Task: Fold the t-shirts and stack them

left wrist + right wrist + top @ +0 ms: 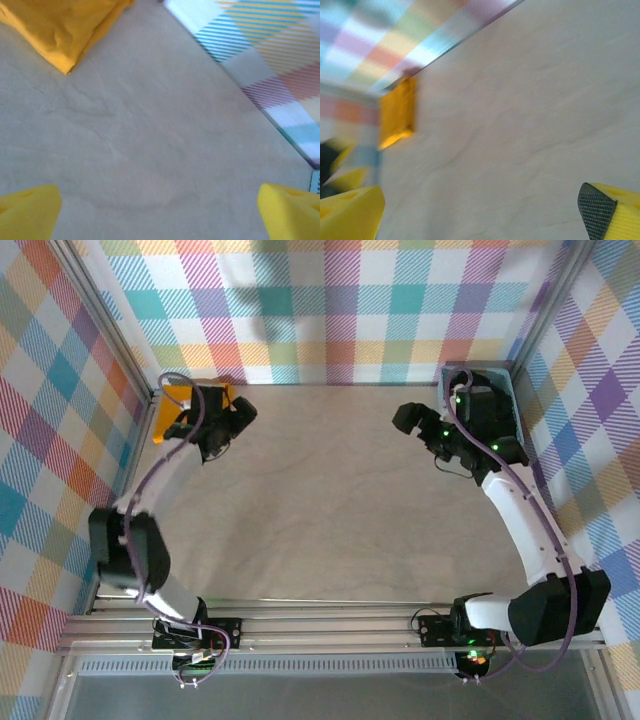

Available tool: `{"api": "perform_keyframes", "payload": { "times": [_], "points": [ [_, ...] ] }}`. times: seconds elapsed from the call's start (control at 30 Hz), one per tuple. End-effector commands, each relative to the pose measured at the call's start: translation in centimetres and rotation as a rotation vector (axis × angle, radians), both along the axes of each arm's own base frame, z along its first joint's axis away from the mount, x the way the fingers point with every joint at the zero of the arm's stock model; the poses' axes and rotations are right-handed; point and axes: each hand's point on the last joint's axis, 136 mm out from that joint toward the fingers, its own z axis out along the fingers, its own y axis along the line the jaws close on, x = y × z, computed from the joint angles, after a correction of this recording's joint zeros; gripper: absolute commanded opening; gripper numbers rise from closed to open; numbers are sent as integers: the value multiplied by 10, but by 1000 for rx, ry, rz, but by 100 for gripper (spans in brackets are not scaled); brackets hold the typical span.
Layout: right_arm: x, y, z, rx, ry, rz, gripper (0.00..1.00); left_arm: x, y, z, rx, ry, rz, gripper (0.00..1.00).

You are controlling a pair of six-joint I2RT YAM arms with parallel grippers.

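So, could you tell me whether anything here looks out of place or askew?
Nothing stands out. The orange shirt lies folded in the table's far-left corner, just beyond the open left gripper, and the light blue basket sits in the far-right corner beneath the right arm. The table covering shows only faint creases.

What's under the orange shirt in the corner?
The orange shirt lies folded on the table. Only orange cloth shows at its edges. Anything beneath the fold is covered.
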Motion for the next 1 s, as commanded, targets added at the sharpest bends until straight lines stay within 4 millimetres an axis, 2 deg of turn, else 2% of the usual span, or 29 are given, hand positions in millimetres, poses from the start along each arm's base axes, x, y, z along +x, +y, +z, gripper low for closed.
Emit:
{"api": "perform_keyframes", "payload": {
  "times": [0.0, 0.07, 0.17, 0.23, 0.27, 0.3, 0.43, 0.5, 0.63, 0.77, 0.8, 0.87, 0.97],
  "points": [
    [-18, -81, -37, -331, 32, -247, 100, -50, 38, -12, 265, 54, 100, 100],
    [-14, -99, -44, -341, -113, -287, 100, -74, 46, -18, 271, 20, 105, 100],
    [-21, -124, -69, -486, -182, -358, 100, -113, 82, -32, 451, -9, 167, 100],
    [-21, -126, -95, -570, -134, -295, 100, -131, 105, -49, 565, -1, 161, 100],
    [-20, -124, -104, -588, -119, -266, 100, -131, 111, -53, 577, -19, 148, 100],
    [-17, -121, -112, -597, -114, -228, 100, -134, 115, -65, 600, -16, 111, 100],
    [-2, -113, -138, -601, -139, -157, 100, -126, 110, -101, 588, -65, -32, 100],
    [8, -107, -150, -593, -158, -121, 100, -117, 109, -109, 587, -72, -34, 100],
    [31, -102, -169, -569, -201, -76, 100, -84, 109, -126, 580, -113, -31, 100],
    [46, -104, -185, -562, -207, -25, 100, -48, 110, -127, 551, -171, -31, 100],
    [46, -106, -190, -550, -202, -28, 100, -45, 111, -135, 542, -146, -36, 100],
    [44, -103, -193, -536, -229, -15, 100, -44, 102, -133, 558, -173, -74, 100],
    [36, -99, -190, -530, -283, -2, 100, -62, 96, -125, 615, -282, -44, 100]
  ]
}}
